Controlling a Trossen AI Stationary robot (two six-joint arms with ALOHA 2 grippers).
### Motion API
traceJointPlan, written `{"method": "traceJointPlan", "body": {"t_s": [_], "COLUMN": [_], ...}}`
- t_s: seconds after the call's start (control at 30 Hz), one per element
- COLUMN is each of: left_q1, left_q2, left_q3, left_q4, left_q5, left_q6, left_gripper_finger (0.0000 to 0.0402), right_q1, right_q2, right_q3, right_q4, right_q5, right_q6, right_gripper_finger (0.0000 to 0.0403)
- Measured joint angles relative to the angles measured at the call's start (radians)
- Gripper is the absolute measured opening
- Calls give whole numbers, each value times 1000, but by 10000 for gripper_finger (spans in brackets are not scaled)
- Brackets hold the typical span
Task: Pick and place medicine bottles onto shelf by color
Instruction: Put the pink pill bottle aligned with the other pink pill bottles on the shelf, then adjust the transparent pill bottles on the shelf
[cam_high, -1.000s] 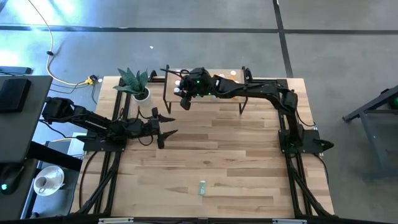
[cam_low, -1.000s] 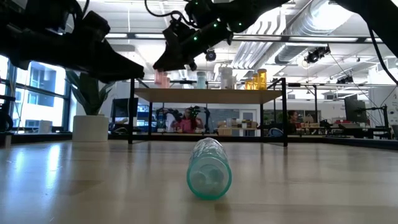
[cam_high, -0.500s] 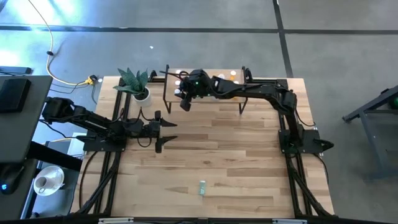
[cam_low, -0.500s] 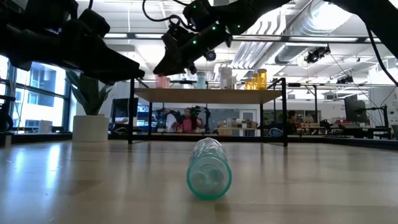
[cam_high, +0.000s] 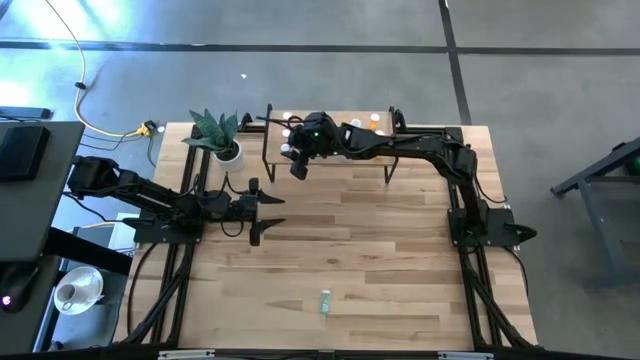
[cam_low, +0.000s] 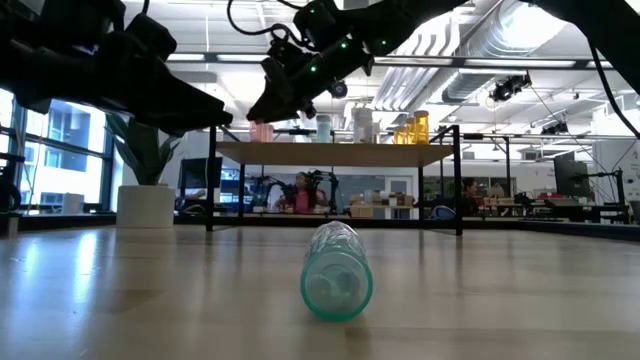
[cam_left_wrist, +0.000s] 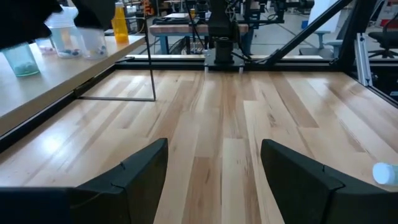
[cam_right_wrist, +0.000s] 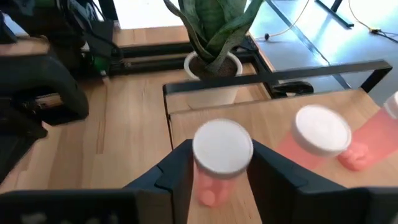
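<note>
The right gripper (cam_right_wrist: 217, 171) is setting a pink bottle (cam_right_wrist: 221, 155), pinched between its fingers, onto the shelf (cam_high: 340, 160) at 12 o'clock; next, releasing it upright. The left gripper (cam_left_wrist: 214, 165), fingers wide apart and holding nothing, is waiting at 9 o'clock.

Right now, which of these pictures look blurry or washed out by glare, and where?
Low view: the lying green bottle looks soft up close, and both arms are backlit silhouettes against ceiling lights. High view: blue-white glare in the top-left corner. Right wrist view: the pink bottle between the right gripper fingers is blurred.

Bottles (cam_low: 360, 125) on shelf (cam_low: 335, 153) (one bottle (cam_high: 325, 301) on table (cam_high: 400, 260)).
</note>
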Motion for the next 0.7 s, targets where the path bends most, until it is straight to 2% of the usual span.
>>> {"method": "traceJointPlan", "body": {"t_s": [0.27,0.7], "left_q1": [0,0], "left_q2": [0,1], "left_q3": [0,0], "left_q4": [0,-12], "left_q5": [0,0], "left_q6": [0,0], "left_gripper_finger": [246,246], "right_q1": [11,2], "right_q2": [2,-105], "right_q3": [0,0], "right_q4": [6,-31], "right_q5": [27,27], "right_q6": [-32,-26], "right_gripper_finger": [171,174]}}
